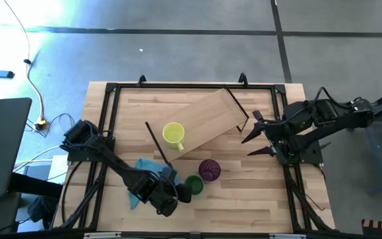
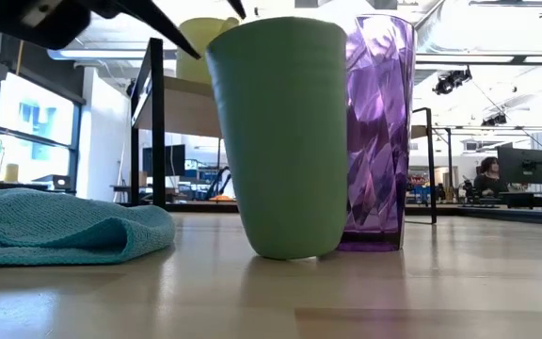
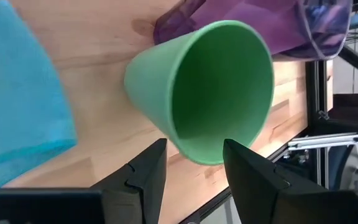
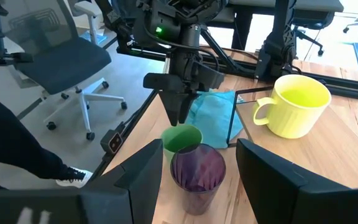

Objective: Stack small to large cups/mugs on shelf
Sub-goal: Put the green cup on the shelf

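The green cup (image 1: 193,184) stands upright on the table, touching the purple tumbler (image 1: 209,170) on its far-right side. The yellow mug (image 1: 174,135) stands on the light-wood shelf (image 1: 211,118), near that board's left end. My left gripper (image 1: 183,194) is open and points down just above the green cup's (image 3: 197,93) near rim, with one finger (image 3: 148,171) on each side of it and no contact showing. In the right wrist view its fingers (image 4: 180,109) hang above the green cup (image 4: 180,138). My right gripper (image 1: 247,147) is open and waits by the shelf's right end.
A teal cloth (image 1: 146,174) lies on the table to the left of the cups, under my left arm. A black metal frame (image 1: 108,126) runs around the tabletop. The shelf's black leg (image 2: 156,122) stands behind the cups. A person (image 2: 487,179) sits far off in the room.
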